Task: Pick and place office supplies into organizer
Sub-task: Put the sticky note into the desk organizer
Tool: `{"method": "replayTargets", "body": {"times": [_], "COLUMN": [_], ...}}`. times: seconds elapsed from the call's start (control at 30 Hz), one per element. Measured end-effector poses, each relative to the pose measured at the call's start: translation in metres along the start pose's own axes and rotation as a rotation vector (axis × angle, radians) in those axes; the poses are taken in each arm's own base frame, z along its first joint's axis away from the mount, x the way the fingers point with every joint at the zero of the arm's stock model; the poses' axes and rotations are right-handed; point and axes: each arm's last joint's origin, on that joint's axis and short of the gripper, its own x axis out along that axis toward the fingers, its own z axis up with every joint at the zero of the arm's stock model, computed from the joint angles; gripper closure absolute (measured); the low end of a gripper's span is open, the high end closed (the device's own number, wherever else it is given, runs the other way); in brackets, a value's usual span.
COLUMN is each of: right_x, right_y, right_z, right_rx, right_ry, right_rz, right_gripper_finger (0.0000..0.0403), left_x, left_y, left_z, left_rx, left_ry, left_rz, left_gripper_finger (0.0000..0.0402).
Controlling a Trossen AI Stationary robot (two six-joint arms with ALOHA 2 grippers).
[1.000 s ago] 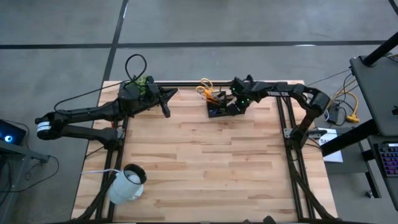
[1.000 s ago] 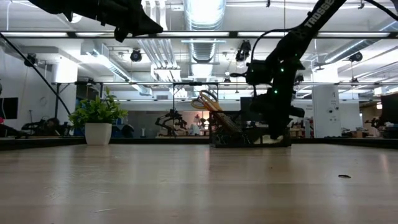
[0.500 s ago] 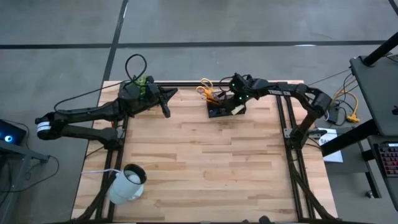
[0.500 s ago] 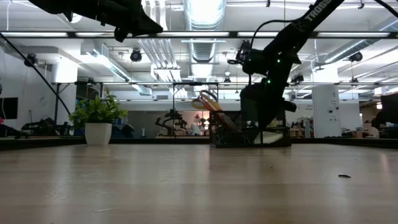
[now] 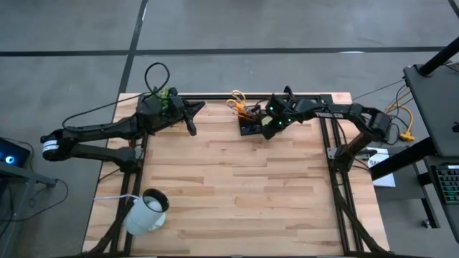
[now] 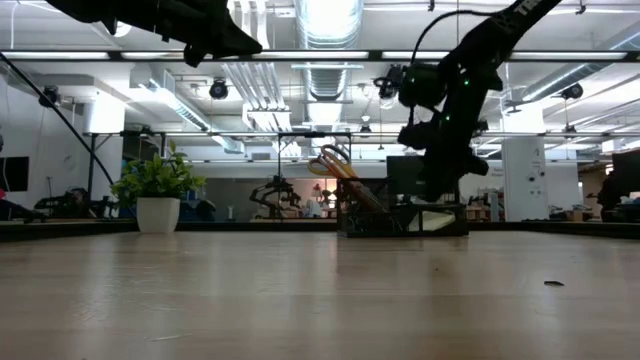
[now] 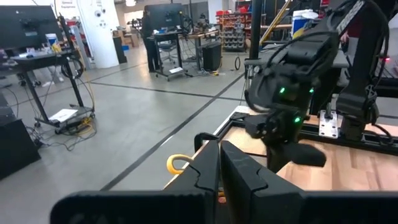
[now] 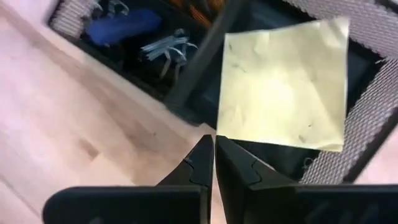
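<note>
My right gripper point(image 8: 214, 160) hangs over the organizer point(image 5: 252, 123) at the table's far edge, fingers pressed together on nothing. The pad point(image 8: 283, 84) lies in one mesh compartment; a blue item point(image 8: 123, 25) and metal clips point(image 8: 163, 48) fill another. Scissors point(image 5: 237, 101) stand in it. My left gripper point(image 5: 191, 124) waits clenched near the plant point(image 6: 158, 195).

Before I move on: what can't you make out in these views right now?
High view: the compartments of the black mesh desk organizer are too small, partly covered by the right hand.
Low view: its dark wall hides the contents.
Left wrist view: the left hand hides all but one loop of the yellow-handled scissors.
Right wrist view: items beside the square yellow sticky-note pad are blurred.
</note>
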Motion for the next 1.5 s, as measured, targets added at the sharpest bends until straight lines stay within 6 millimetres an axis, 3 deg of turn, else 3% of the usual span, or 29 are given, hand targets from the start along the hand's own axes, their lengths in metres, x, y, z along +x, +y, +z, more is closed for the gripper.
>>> {"method": "replayTargets", "body": {"times": [0.17,0.53,0.83,1.2,1.5], "right_x": [0.001,0.024,0.025,0.044,0.044], "right_y": [0.001,-0.006,-0.006,-0.006,-0.004], "right_z": [-0.012,-0.027,-0.025,-0.022,-0.018], "right_rx": [-0.016,0.026,0.044,0.055,0.099], "right_ry": [0.009,0.038,-0.016,0.006,-0.04], "right_rz": [-0.024,-0.043,-0.03,-0.058,-0.037], "right_gripper_finger": [0.0394,0.0394,0.0394,0.0394,0.0394], "left_x": [0.0,0.0,0.0,0.0,0.0], "left_y": [0.0,0.0,0.0,0.0,0.0], "left_z": [0.0,0.0,0.001,0.001,0.001], "left_rx": [0.029,0.029,0.028,0.027,0.027], "left_ry": [-0.002,-0.005,-0.005,-0.005,-0.005], "left_rz": [0.0,0.001,0.0,0.001,0.0], "left_gripper_finger": [0.0402,0.0402,0.0402,0.0402,0.0402]}}
